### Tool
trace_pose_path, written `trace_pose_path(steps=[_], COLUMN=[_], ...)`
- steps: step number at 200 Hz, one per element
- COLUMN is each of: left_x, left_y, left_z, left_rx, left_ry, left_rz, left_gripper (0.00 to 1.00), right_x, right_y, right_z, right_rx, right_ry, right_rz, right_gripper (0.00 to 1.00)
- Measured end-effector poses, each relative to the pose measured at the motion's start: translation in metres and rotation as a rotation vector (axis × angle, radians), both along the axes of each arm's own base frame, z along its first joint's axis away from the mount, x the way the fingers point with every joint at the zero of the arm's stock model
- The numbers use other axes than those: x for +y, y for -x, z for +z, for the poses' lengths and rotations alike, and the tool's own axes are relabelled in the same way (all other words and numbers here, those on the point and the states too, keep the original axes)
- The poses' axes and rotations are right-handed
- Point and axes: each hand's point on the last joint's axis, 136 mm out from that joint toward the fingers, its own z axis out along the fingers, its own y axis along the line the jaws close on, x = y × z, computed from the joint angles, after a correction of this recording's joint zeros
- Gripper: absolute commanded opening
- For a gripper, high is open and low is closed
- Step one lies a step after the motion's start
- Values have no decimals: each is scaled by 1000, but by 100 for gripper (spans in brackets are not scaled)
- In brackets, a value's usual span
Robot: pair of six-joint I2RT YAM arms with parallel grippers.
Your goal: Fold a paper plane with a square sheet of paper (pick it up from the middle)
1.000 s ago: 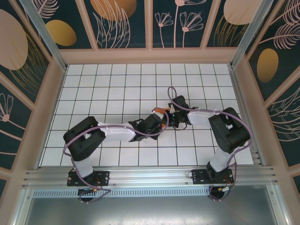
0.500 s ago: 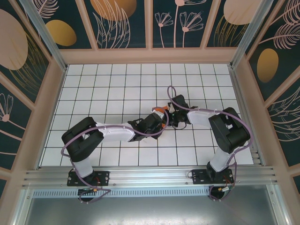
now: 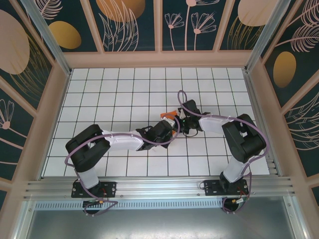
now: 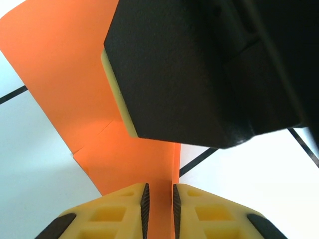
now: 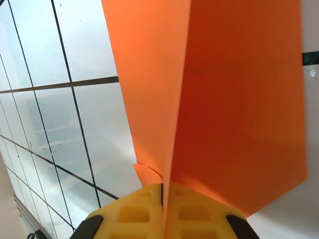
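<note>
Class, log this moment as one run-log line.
left end effector: closing on folded orange paper | right end effector: shut on same paper

Tabletop (image 3: pixel 114 94) I work over: white, ruled in thin black grid, glossy, pale reflections on tiles in my right wrist view. Pale pinkish frame (image 3: pixel 159 59) edges it on three sides. Back wall (image 3: pixel 134 25), left wall (image 3: pixel 20 74), right wall (image 3: pixel 299 84): dark teal panels, printed orange discs, line-drawn flowers and leaves, split by pale battens. Slanting metal posts (image 3: pixel 47 35) at far corners. Near edge: aluminium rail (image 3: pixel 159 185), then grey metal sheet (image 3: pixel 159 221). Light even, shadows soft.
</note>
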Motion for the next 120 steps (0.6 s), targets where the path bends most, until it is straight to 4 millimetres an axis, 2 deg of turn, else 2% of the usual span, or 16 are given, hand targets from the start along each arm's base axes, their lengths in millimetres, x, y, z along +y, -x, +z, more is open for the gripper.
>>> trace_pose_path(steps=[19,76,120], left_x=[-1,-5,-6], left_y=[0,1,2], left_z=[0,-1,-5], left_rx=[1,11,17], left_ry=[1,18,64], left_rz=[-4,-12,16], left_gripper=[12,2,0], right_x=[1,-1,-3], right_y=[-1,-1,-1], right_z=[2,1,-1], right_rx=[-4,2,2], right_ry=[-2,8,25], right_rz=[0,-5,0], right_gripper=[6,10,18])
